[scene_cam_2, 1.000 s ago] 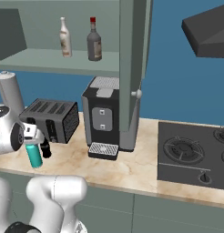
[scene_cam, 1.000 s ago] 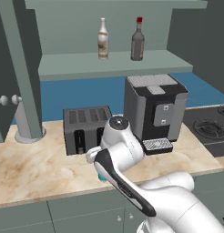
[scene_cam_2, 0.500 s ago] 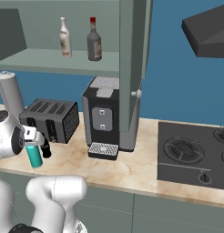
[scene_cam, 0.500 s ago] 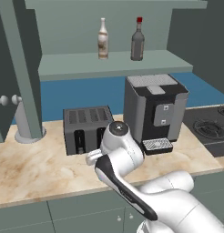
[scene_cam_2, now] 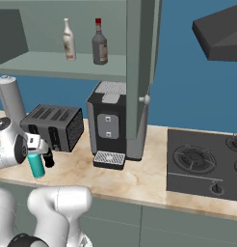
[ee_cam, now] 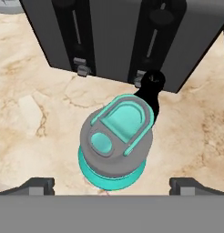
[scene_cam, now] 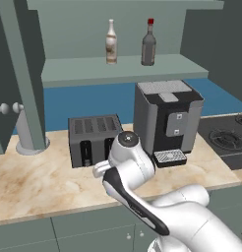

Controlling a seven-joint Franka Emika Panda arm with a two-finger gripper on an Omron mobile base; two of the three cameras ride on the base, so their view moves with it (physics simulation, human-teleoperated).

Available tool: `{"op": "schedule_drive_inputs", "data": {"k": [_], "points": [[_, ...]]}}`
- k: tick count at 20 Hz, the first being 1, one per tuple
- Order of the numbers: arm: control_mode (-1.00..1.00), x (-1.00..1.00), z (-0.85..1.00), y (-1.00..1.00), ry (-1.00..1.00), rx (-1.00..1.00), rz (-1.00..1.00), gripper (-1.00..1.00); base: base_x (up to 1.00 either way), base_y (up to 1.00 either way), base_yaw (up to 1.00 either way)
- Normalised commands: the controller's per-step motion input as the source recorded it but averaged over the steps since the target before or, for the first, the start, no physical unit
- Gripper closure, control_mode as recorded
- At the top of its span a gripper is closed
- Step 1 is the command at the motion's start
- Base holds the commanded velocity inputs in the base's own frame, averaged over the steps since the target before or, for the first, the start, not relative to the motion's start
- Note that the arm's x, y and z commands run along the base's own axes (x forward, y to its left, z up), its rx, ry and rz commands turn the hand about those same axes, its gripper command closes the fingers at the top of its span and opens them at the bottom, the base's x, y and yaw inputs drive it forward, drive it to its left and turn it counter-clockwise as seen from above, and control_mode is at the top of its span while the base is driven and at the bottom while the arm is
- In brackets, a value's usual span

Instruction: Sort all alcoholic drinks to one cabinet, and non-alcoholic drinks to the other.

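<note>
Open hand above the teal flask on the marble counter

The beige marble counter runs under a blue wall, with a stove at its right end. A toaster and coffee machine stand side by side. The teal flask stands upright before the toaster, the small black bottle just behind it. The cream bottle and red-capped grey bottle stand on the shelf above. The hand hangs over the flask, released, fingers spread wide. Since earlier, the arm has moved slightly.
</note>
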Motion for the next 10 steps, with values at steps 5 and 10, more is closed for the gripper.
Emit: {"op": "schedule_drive_inputs", "data": {"k": [5,10], "points": [[-1.00,0.16,-0.01,0.03,0.00,0.00,-0.01,-1.00,0.00,0.00,0.00],[-1.00,0.16,-0.03,0.04,0.00,0.00,-0.01,-1.00,0.00,0.00,0.00]]}}
